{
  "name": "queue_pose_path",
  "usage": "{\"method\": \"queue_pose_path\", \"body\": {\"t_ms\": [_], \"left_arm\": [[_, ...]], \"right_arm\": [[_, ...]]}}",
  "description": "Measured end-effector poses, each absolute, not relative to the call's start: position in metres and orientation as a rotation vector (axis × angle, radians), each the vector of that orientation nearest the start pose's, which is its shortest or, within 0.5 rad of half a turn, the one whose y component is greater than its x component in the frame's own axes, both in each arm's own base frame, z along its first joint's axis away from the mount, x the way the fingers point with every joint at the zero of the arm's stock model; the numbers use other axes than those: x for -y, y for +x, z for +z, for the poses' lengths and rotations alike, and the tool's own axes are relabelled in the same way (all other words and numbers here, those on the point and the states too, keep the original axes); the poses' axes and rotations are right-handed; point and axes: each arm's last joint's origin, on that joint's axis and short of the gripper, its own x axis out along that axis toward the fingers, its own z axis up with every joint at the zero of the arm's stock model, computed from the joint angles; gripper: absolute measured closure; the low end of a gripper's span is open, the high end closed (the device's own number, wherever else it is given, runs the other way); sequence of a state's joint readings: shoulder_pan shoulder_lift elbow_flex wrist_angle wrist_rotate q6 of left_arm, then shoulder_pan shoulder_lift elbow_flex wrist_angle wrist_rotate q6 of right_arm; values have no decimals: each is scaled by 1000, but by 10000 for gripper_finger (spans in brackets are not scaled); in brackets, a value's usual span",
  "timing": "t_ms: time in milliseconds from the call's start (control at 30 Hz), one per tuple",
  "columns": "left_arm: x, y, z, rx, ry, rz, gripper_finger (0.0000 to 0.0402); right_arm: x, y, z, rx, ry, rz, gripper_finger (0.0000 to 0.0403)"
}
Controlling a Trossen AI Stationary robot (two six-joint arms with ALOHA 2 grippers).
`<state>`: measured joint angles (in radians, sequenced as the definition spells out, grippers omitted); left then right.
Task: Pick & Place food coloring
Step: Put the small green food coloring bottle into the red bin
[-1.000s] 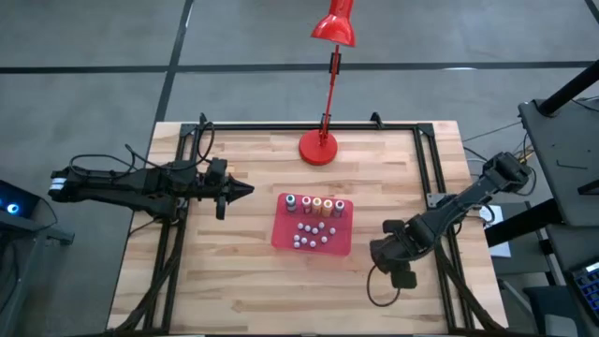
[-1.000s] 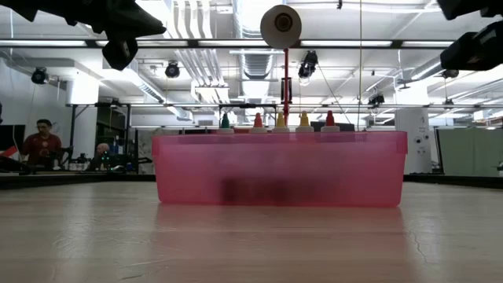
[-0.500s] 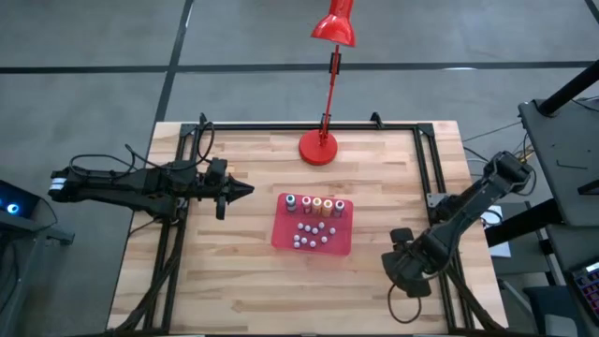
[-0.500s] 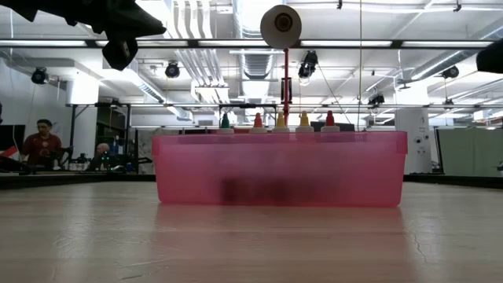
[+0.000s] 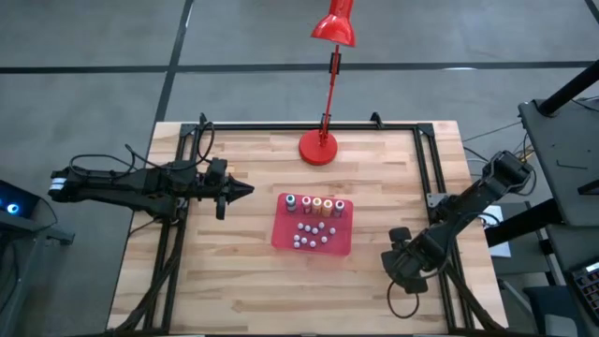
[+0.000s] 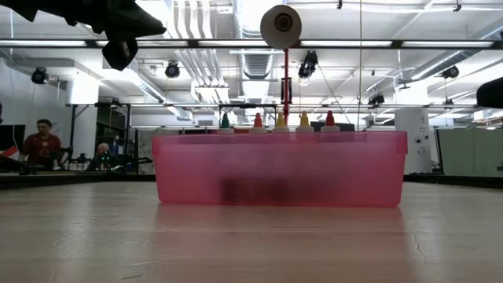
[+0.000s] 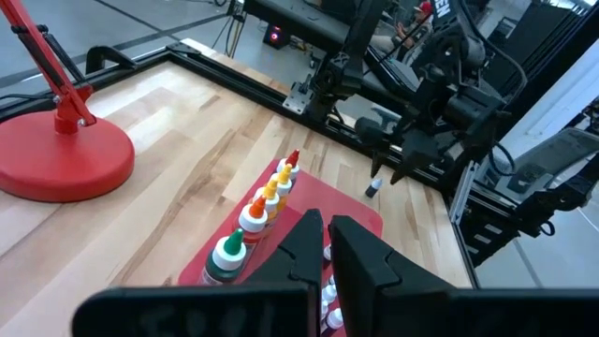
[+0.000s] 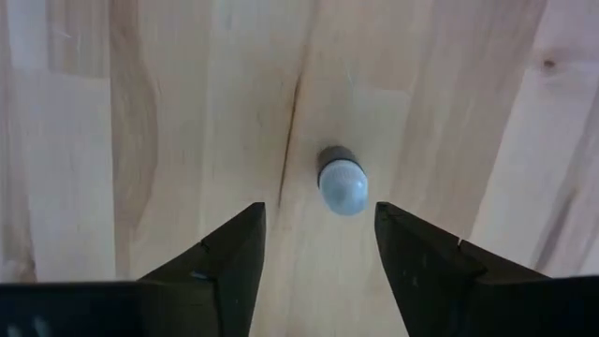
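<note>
Over the worktop's (image 5: 234, 290) right front corner: right tool (image 8: 318, 245) pointing down, fingers half open astride a small pale bottle (image 8: 341, 182) standing free on the wood | left edge: left tool (image 5: 245, 189) closed, empty, arm level | centre: red tray (image 5: 284, 235), five food coloring bottles (image 5: 314, 205) along its far side

We record a pale wood-grain tabletop (image 5: 234, 271) with darker streaks. The tray (image 5: 285, 236) is translucent pink-red. The food coloring (image 7: 262, 201) bottles are pale, capped green, orange, yellow and red. The lamp (image 5: 320, 147) is bright red. Both arms are black. A small bottle (image 8: 343, 182) shows a pale blue-white top over a dark body.
</note>
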<state>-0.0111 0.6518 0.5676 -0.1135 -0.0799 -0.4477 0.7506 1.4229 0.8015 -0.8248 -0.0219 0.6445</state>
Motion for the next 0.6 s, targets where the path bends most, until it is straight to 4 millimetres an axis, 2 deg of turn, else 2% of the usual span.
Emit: {"method": "queue_pose_path", "body": {"t_ms": [600], "left_arm": [[-1, 154, 284, -179, -437, 112, 402]], "right_arm": [[-151, 165, 163, -1418, -51, 129, 228]]}}
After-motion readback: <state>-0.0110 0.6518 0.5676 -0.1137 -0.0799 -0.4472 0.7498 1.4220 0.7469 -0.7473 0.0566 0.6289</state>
